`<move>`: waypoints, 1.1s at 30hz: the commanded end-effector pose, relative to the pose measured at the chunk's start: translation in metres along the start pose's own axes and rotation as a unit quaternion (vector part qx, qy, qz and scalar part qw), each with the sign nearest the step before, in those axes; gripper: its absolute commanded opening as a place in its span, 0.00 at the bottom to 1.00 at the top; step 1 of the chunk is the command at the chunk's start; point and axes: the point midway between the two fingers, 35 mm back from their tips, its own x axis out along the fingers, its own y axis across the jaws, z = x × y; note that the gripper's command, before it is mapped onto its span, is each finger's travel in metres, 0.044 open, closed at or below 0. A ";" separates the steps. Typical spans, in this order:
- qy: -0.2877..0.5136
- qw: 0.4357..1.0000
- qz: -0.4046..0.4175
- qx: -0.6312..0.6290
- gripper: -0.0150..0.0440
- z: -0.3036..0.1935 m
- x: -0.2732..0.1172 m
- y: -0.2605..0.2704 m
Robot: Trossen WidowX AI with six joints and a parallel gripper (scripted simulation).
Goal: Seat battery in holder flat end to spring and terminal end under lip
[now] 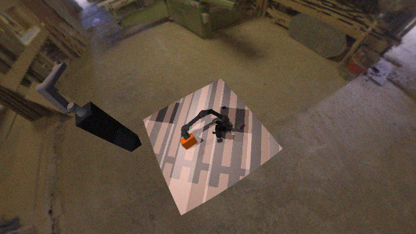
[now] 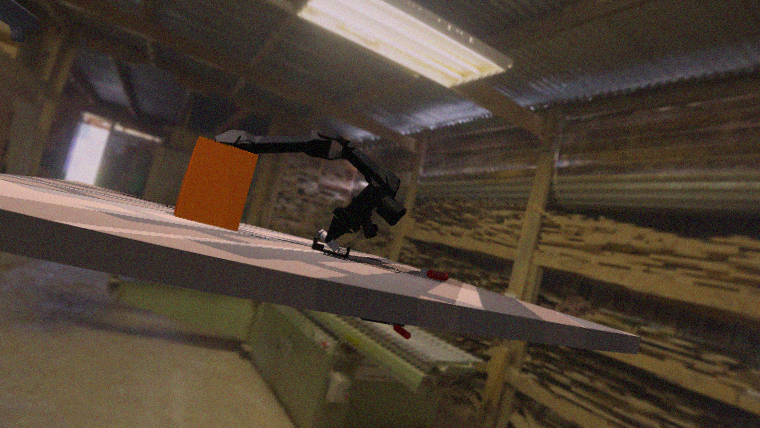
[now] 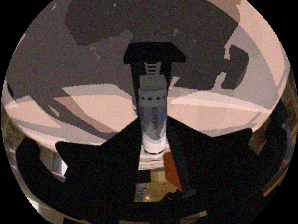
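Jaws (image 2: pixel 330 243) clamped on the battery (image 2: pixel 322 236) (image 3: pixel 154 117), tilted at the holder (image 2: pixel 332 252) (image 3: pixel 155 51), far end close to its spring (image 3: pixel 153 68). Could jam against the holder's lip or tip the holder, if pushed down while slanted or released before the spring compresses.

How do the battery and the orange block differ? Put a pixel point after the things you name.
The battery (image 3: pixel 154 117) is slim and rounded; the orange block (image 1: pixel 189 141) (image 2: pixel 216 184) is boxy. The battery is grey and whitish, the block plain orange. The battery is between the gripper's fingers, while the block stands on the table.
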 end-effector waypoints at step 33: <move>-0.014 1.000 -0.002 0.004 0.38 0.020 -0.009 -0.001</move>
